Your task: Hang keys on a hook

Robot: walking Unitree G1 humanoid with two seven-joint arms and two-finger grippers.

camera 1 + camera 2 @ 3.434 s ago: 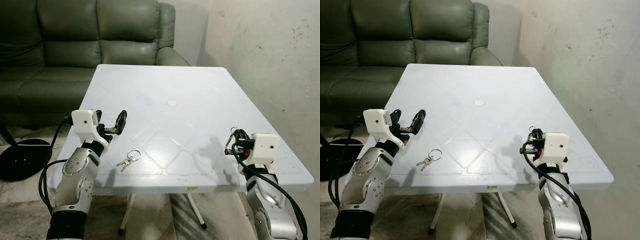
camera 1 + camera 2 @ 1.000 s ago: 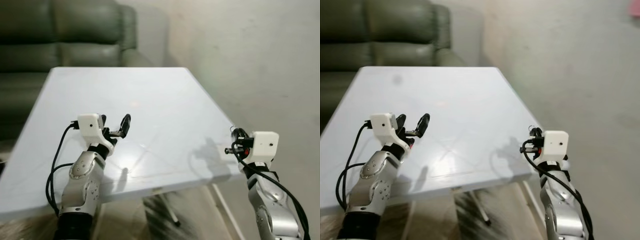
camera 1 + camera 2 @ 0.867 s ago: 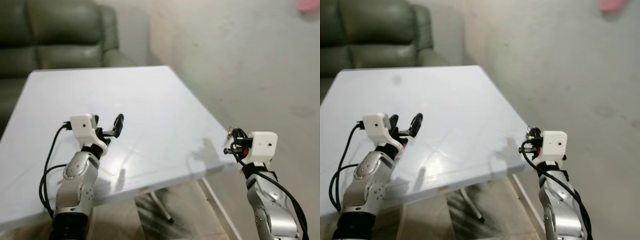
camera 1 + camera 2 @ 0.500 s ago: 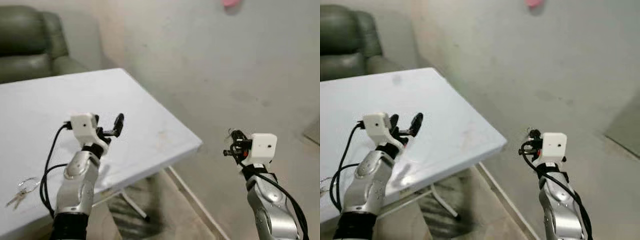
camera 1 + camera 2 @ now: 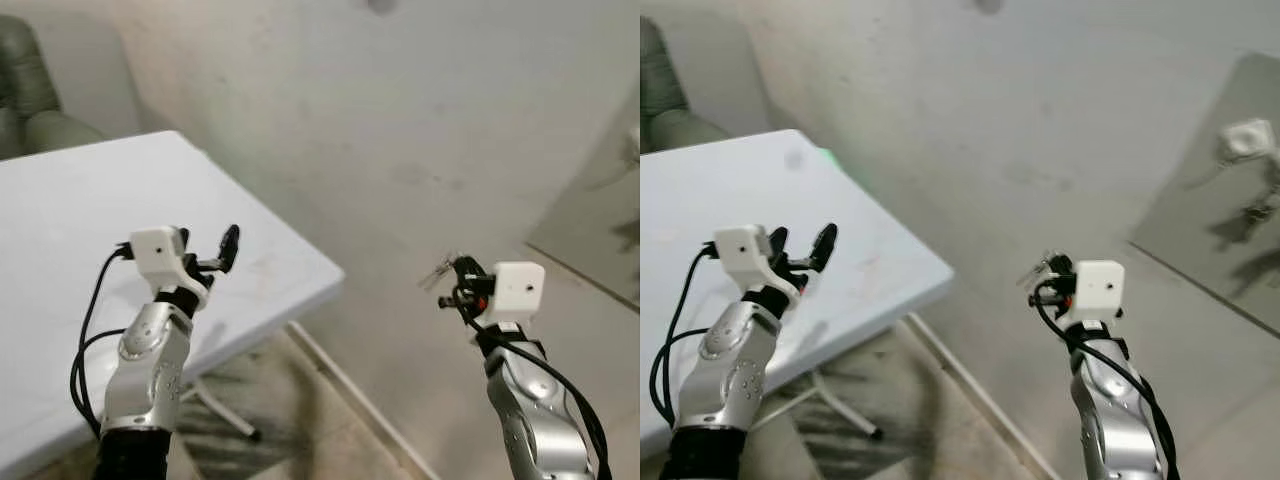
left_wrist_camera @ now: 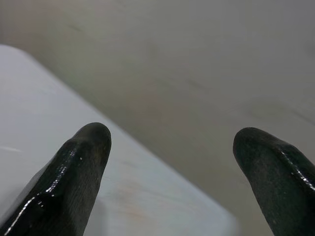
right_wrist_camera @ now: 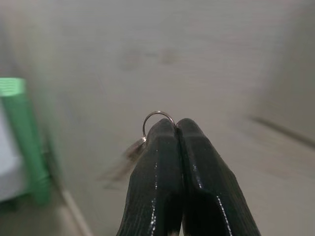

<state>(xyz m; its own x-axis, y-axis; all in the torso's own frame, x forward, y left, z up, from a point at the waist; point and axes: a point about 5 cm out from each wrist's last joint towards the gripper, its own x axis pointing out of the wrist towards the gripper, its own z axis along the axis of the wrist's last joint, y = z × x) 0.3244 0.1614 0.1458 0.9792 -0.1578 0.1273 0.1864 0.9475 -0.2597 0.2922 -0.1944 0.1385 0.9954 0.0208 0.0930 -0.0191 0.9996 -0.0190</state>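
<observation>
Two grippers are up in front of me. My right gripper (image 7: 176,129) sits in the lower right of the head views, its black fingers pressed tight together on the ring of the keys (image 7: 158,117). In the right wrist view the thin metal ring arcs up just past the fingertips, and the keys themselves hang off to one side as a blur; in the left eye view they show as a small pale smear (image 5: 436,271) sticking out from the fingers toward the frame's left.

My left gripper (image 5: 208,255) is in the left middle of the frame, held above the white table (image 5: 70,200), its two fingers (image 6: 81,162) spread well apart with nothing between them. The left wrist view looks between them at the table's edge and the wall beyond.

Behind everything stands a bare, stained wall (image 5: 400,120). A dark green sofa (image 5: 20,90) shows at the upper left edge. At the right edge a grey panel (image 5: 1230,190) is fixed flat on the wall, with shadowy shapes on its surface that I cannot make out.
</observation>
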